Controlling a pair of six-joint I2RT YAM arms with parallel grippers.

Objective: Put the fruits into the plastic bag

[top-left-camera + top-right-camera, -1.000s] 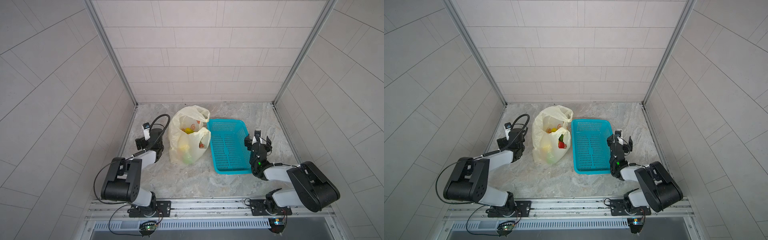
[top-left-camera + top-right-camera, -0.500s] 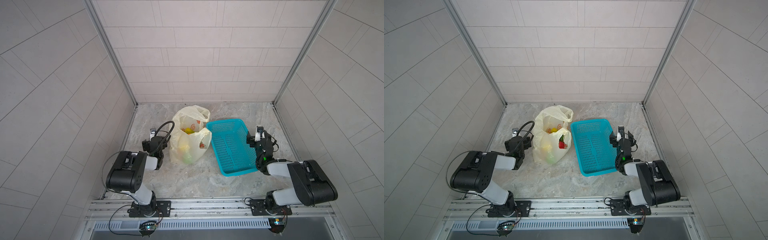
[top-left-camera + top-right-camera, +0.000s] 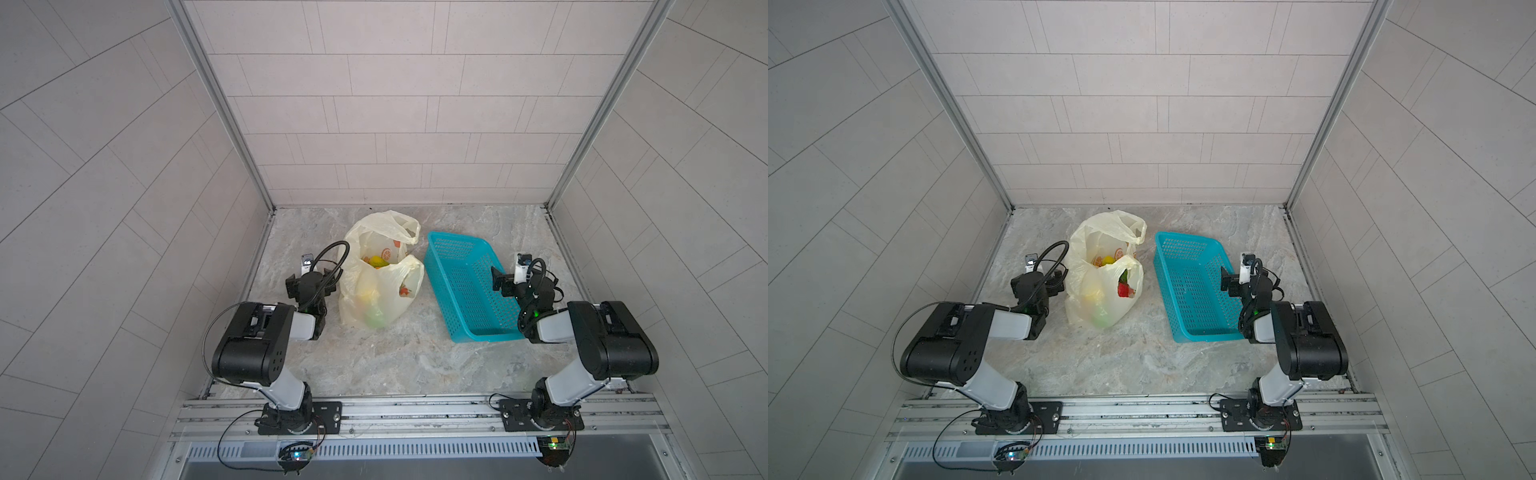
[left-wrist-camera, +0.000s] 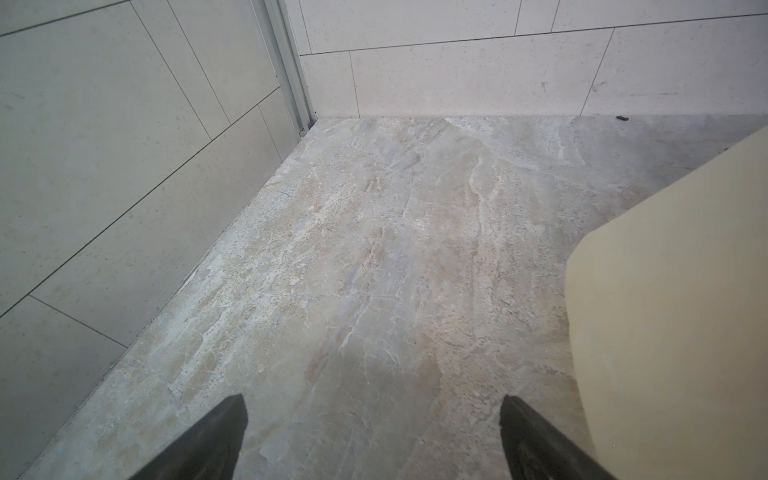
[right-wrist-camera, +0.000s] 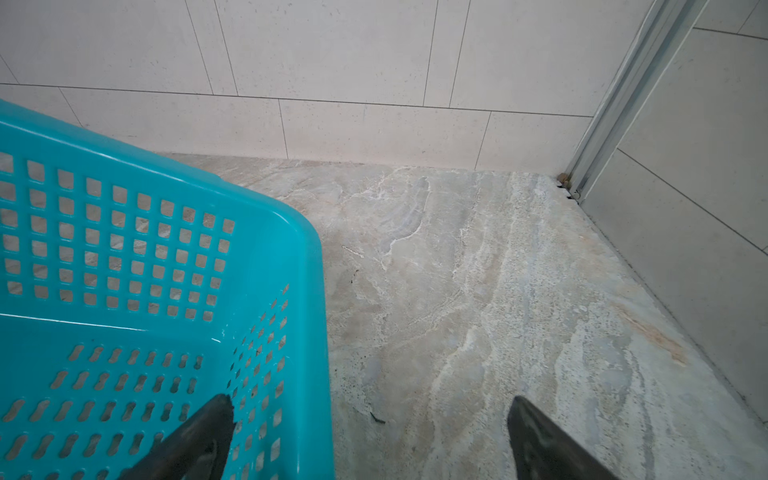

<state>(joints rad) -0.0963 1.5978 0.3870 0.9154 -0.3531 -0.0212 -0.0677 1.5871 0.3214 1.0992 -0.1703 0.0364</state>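
The cream plastic bag [image 3: 380,272] [image 3: 1105,270] stands open left of centre in both top views. Inside it lie the fruits: a yellow one [image 3: 376,261] near the mouth, a red one [image 3: 1122,289] and a green one [image 3: 374,320] showing through the film. My left gripper [image 3: 310,286] [image 4: 374,409] is open just left of the bag [image 4: 673,299], over bare floor and holding nothing. My right gripper [image 3: 524,286] [image 5: 370,411] is open astride the teal basket's right wall, one finger [image 5: 199,436] inside and the other outside.
The teal perforated basket [image 3: 451,245] [image 3: 1177,245] [image 5: 266,257] sits right of the bag, turned askew, with no fruit showing in it. Tiled walls close in on three sides. A metal rail [image 3: 415,409] with both arm bases runs along the front.
Both grippers have moved a little to the right. The basket's near end has swung to the right. The bag has stayed in place.
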